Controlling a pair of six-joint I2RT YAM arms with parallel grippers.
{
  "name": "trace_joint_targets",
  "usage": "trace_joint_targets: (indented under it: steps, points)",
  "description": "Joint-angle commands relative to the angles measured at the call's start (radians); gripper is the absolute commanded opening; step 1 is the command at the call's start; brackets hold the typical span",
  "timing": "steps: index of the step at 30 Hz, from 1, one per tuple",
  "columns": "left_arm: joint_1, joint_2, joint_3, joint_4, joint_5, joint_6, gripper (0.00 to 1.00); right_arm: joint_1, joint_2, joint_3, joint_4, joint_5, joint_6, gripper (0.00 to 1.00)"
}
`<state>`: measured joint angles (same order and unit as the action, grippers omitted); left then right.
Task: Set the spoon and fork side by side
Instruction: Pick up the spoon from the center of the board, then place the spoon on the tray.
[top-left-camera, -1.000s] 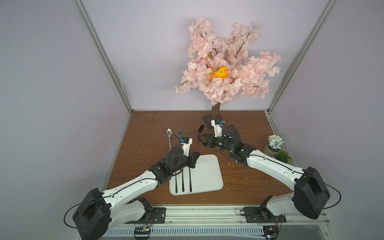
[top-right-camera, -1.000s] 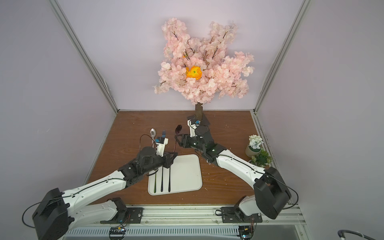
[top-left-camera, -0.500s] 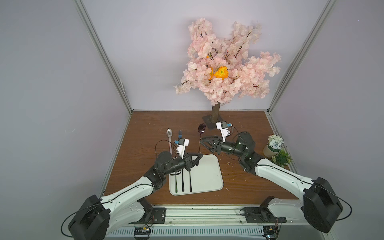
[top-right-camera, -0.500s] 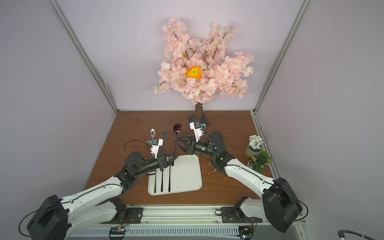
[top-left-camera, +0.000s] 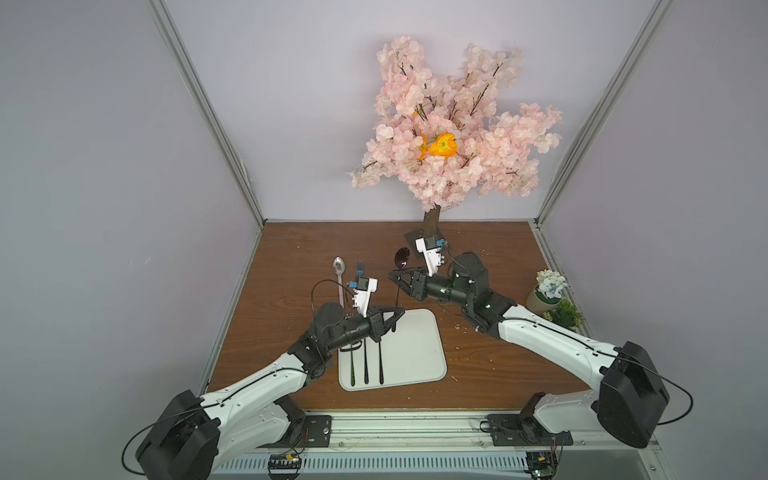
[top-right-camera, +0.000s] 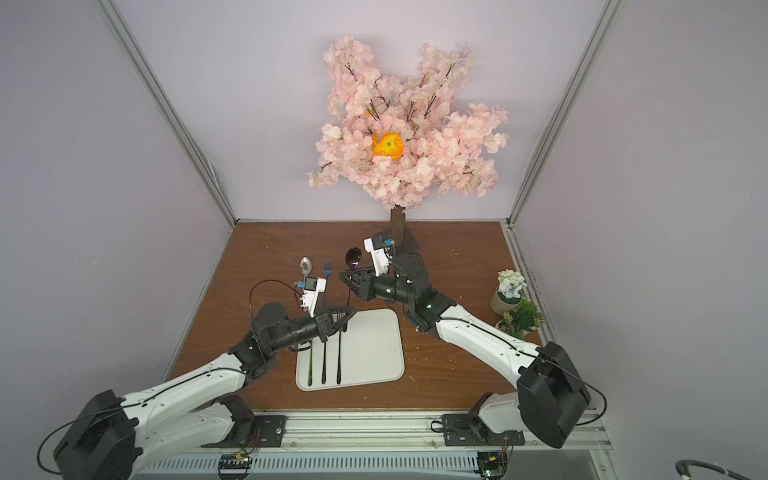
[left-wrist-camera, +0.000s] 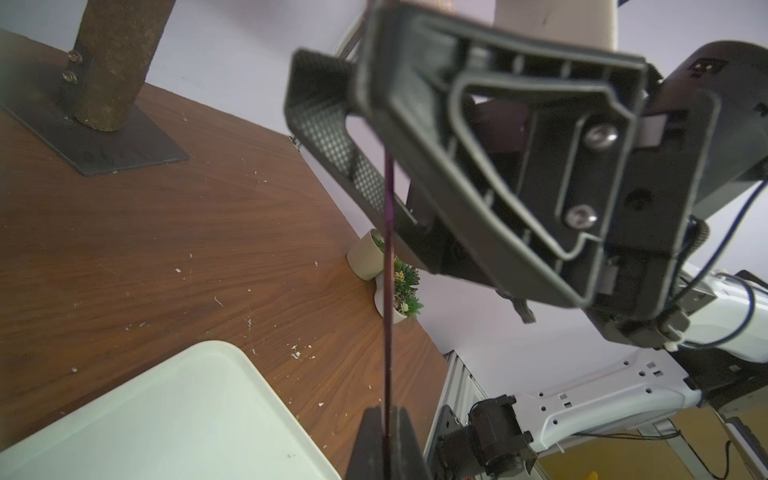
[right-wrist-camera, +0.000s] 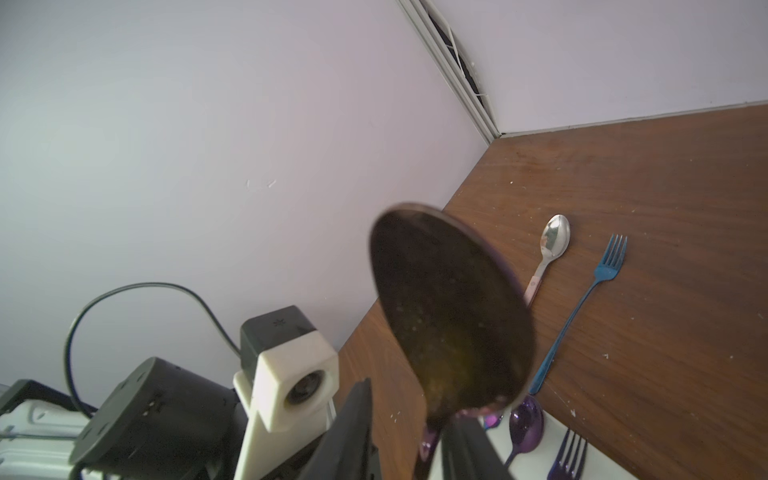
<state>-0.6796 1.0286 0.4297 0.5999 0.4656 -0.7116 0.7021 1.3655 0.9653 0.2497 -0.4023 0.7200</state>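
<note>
Narrowed since before, my right claw (top-left-camera: 391, 277) is straddling the spoon (top-left-camera: 402, 258) at its neck beyond the tray (top-left-camera: 415, 353), partly open; my left claw (top-left-camera: 398, 323) is clamping its handle, bowl pointing at the back wall (top-left-camera: 332, 124).

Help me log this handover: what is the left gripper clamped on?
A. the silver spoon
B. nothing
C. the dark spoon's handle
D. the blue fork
C: in the left wrist view the dark spoon shows as a thin handle running straight out of the shut left gripper; the silver spoon and blue fork lie on the table.
</note>
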Motion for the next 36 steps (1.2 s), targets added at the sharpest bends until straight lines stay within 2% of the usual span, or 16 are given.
trace_joint_targets:
  steps: [1,5,8,9,11,12,15,17,20,22,25,28,32,36]
  points:
    - [0.011,-0.021,0.025,-0.020,-0.011,0.043,0.00,0.005,-0.004,0.019,-0.054,0.047,-0.005,0.21]
    - [0.011,-0.015,0.016,-0.014,-0.012,0.044,0.00,0.013,-0.009,0.029,-0.085,0.075,-0.009,0.09]
    - [0.011,-0.014,0.014,-0.019,-0.026,0.044,0.02,0.026,-0.005,0.059,-0.161,0.153,-0.028,0.00]
    - [0.011,-0.018,0.015,-0.030,-0.040,0.047,0.11,0.028,-0.003,0.071,-0.194,0.187,-0.035,0.00]
    - [0.011,-0.036,0.022,-0.077,-0.076,0.069,0.45,0.031,-0.003,0.100,-0.259,0.252,-0.057,0.00]
    - [0.011,-0.050,0.027,-0.114,-0.099,0.087,0.56,0.030,-0.003,0.118,-0.302,0.292,-0.070,0.00]
    - [0.012,-0.118,0.056,-0.253,-0.189,0.149,0.87,0.022,0.021,0.195,-0.431,0.375,-0.112,0.00]
    - [0.015,-0.178,0.079,-0.356,-0.261,0.193,0.98,0.011,0.048,0.242,-0.516,0.393,-0.124,0.00]
    - [0.023,-0.276,0.132,-0.528,-0.410,0.245,0.99,0.004,0.101,0.285,-0.607,0.341,-0.119,0.00]
    - [0.040,-0.329,0.170,-0.635,-0.534,0.261,0.99,0.004,0.129,0.270,-0.615,0.238,-0.092,0.00]
    - [0.073,-0.375,0.236,-0.795,-0.743,0.249,0.99,0.020,0.139,0.138,-0.492,0.047,0.028,0.00]
    - [0.081,-0.415,0.273,-0.886,-0.902,0.238,0.99,0.074,0.164,0.007,-0.343,-0.023,0.127,0.00]
    - [0.082,-0.482,0.239,-0.865,-0.919,0.226,0.99,0.124,0.235,-0.087,-0.148,-0.073,0.219,0.00]
    - [0.081,-0.462,0.239,-0.870,-0.892,0.224,0.99,0.124,0.269,-0.154,-0.010,-0.102,0.298,0.00]
